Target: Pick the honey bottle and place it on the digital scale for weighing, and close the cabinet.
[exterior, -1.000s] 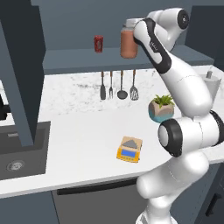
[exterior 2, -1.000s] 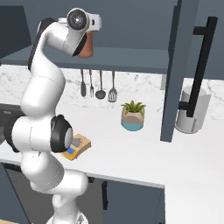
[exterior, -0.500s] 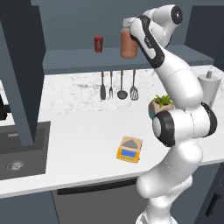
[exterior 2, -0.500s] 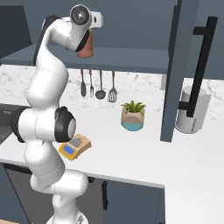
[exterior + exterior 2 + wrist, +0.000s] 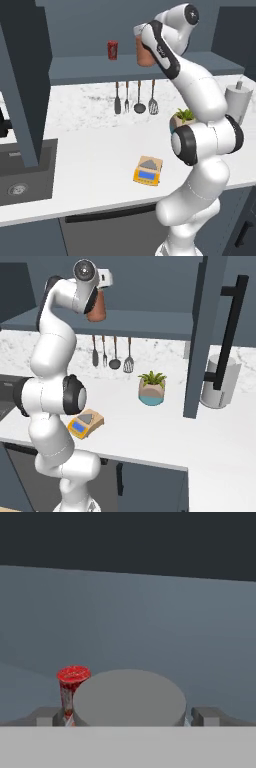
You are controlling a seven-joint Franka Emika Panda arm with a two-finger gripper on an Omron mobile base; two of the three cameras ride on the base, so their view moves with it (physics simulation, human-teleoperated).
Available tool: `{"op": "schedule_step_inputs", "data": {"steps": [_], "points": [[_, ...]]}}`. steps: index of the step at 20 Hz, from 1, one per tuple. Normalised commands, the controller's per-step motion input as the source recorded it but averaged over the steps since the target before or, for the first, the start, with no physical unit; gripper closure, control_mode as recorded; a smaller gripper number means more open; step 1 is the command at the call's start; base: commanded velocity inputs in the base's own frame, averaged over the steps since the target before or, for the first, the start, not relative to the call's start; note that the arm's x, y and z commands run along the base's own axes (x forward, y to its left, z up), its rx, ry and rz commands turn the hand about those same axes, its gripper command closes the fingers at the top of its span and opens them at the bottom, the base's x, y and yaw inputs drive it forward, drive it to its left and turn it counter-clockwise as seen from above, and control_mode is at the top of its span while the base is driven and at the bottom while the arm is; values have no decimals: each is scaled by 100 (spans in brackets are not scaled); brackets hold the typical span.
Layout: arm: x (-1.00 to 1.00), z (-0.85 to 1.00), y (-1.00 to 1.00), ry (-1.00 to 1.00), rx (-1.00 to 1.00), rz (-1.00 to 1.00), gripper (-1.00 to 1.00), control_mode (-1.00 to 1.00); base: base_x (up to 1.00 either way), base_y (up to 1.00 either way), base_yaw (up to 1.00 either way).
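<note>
From the hand view we see the gripper (image 5: 129, 717) spread wide around the honey bottle (image 5: 129, 698), seemingly untouched, red can (image 5: 72, 687) at ten o'clock.

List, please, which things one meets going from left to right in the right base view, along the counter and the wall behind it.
digital scale → hanging utensils → potted plant → open cabinet door → grey canister
</note>
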Motion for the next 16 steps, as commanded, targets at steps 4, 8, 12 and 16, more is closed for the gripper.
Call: {"op": "schedule_step_inputs", "data": {"steps": [4,8,12,16], "points": [[19,-27,8,8,-5,0,100,-100,0,0,0],[6,-14,0,8,-2,0,100,-100,0,0,0],[-9,-2,0,3,0,0,100,-100,0,0,0],[-33,9,0,-1,1,0,100,-100,0,0,0]]}}
